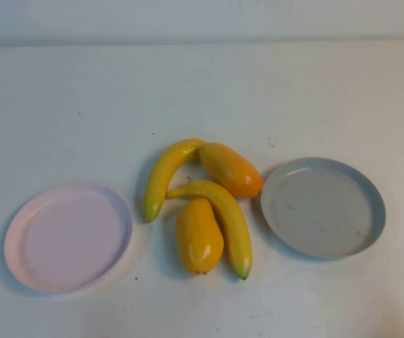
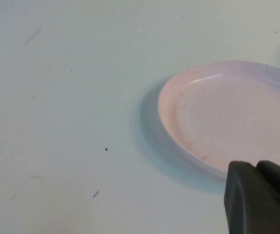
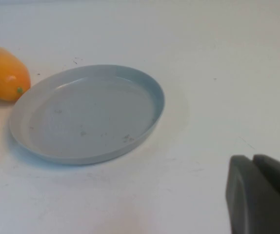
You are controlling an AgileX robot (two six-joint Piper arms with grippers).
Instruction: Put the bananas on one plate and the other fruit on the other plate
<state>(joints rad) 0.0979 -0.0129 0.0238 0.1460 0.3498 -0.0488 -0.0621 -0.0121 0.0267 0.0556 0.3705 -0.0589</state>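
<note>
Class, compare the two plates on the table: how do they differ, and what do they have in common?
The pink plate lies on the robot's left, clear of the fruit; the grey plate lies on the right, close beside a mango. The grey plate shows dark specks; the pink looks cleaner. Both are round, shallow and empty.

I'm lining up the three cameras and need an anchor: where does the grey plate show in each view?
High view: the grey plate lies at right of centre, empty, beside the fruit.
Left wrist view: not in it; only the pink plate and the shut left gripper.
Right wrist view: fills the left-centre, beyond the shut right gripper.
Shared landmark: the orange-yellow fruit by the plate's rim, seen again at.
</note>
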